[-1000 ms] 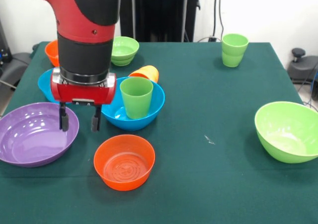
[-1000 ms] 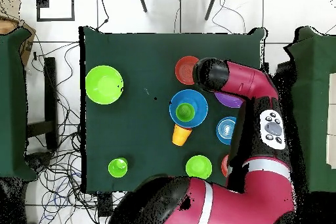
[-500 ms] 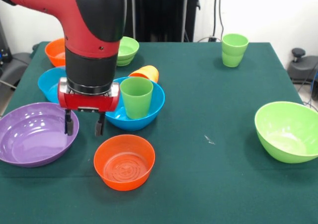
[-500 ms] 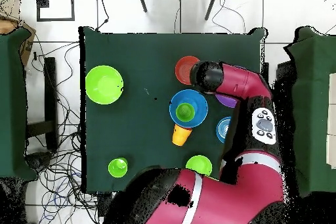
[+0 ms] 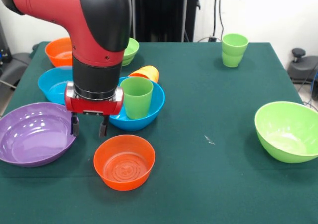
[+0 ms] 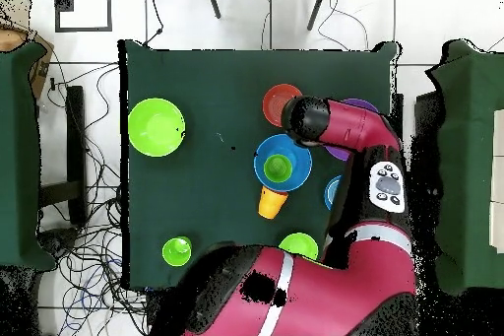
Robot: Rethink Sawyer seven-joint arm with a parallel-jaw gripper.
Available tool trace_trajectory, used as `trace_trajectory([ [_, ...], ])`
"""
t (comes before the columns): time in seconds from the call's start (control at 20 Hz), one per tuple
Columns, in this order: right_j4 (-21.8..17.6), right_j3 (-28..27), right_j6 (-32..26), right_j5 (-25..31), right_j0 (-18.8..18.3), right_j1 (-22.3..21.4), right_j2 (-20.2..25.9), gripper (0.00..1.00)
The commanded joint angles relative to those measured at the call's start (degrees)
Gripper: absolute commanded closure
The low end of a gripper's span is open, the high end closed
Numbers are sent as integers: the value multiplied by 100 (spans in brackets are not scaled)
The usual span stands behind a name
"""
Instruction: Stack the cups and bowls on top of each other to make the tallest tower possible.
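Note:
A green cup (image 5: 136,97) stands upright in a blue bowl (image 5: 144,112) (image 6: 281,162); together they make the low tower. An orange cup (image 5: 146,73) (image 6: 272,202) lies on its side behind that bowl. My gripper (image 5: 89,127) hangs open and empty just left of the blue bowl, between the purple bowl (image 5: 32,133) and the small orange bowl (image 5: 124,162) (image 6: 278,103). Its fingers (image 5: 103,126) are just above the cloth. The arm hides the gripper in the overhead view.
A large lime bowl (image 5: 288,130) (image 6: 156,126) sits at the right. Green cups (image 5: 234,49) (image 6: 177,250) are nested at the far right. Another blue bowl (image 5: 53,83), an orange bowl (image 5: 60,51) and a lime bowl (image 5: 130,48) lie behind the arm.
The gripper has moved right and down, from over the purple bowl's rim to beside the small orange bowl. Cups and bowls have stayed put.

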Motion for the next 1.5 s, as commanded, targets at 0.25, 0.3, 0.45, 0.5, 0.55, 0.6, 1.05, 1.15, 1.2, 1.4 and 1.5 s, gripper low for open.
trace_trajectory([
  [0.25, 207, -524, 1104, 282, 244, 268, 180, 0],
  [0.3, 215, -553, 1113, 295, 249, 279, 169, 0],
  [0.45, 223, -550, 1102, 297, 256, 271, 168, 0],
  [0.5, 231, -532, 1096, 283, 246, 262, 173, 0],
  [0.55, 248, -525, 1084, 303, 239, 251, 191, 0],
  [0.6, 275, -501, 1069, 303, 212, 217, 225, 0],
  [1.05, 456, -672, 977, 596, 181, 194, 268, 0],
  [1.15, 487, -731, 990, 594, 184, 232, 256, 0],
  [1.2, 496, -795, 1025, 585, 220, 289, 221, 0],
  [1.4, 518, -1023, 1173, 539, 329, 522, 83, 0],
  [1.5, 527, -1073, 1225, 500, 381, 592, 29, 0],
])
